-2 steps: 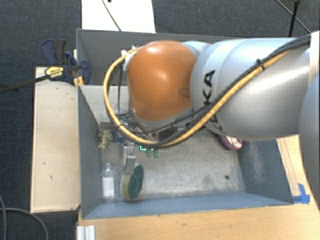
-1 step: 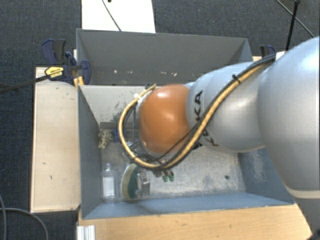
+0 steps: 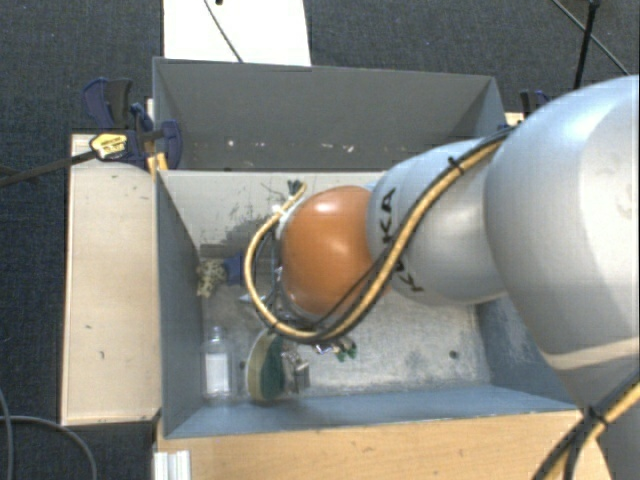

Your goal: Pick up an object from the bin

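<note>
The arm (image 3: 450,238) reaches in from the right, and its orange wrist cover (image 3: 325,248) hides most of the gripper (image 3: 296,366), which sits low in the near-left part of the bin (image 3: 320,118). Whether the gripper is open or closed cannot be told. Just to its left, close to the near wall, is a round green disc (image 3: 264,370) with a pale rim. Further left lies a small clear bottle (image 3: 216,364), its long axis running near to far. The disc is nearest, so it looks the likelier pick.
</note>
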Motion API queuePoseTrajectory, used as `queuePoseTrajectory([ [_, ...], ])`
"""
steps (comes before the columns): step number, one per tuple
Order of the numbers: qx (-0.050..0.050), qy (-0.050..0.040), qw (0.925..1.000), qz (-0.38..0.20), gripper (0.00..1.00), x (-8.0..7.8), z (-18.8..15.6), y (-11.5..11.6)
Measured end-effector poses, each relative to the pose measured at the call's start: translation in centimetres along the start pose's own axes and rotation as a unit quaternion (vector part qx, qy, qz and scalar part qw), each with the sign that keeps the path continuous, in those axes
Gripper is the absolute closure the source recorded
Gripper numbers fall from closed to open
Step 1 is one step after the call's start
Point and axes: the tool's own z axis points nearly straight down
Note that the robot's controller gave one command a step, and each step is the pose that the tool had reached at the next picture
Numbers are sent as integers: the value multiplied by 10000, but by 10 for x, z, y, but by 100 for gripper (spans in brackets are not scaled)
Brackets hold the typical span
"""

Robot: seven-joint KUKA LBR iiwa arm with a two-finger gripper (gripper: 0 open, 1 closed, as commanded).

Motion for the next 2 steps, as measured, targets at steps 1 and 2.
queuePoseTrajectory([
  [1,-10,-73,10000,15,100,-4,-5,2],
  [2,6,26,9866,-1633,100,-4,-164,-1],
])
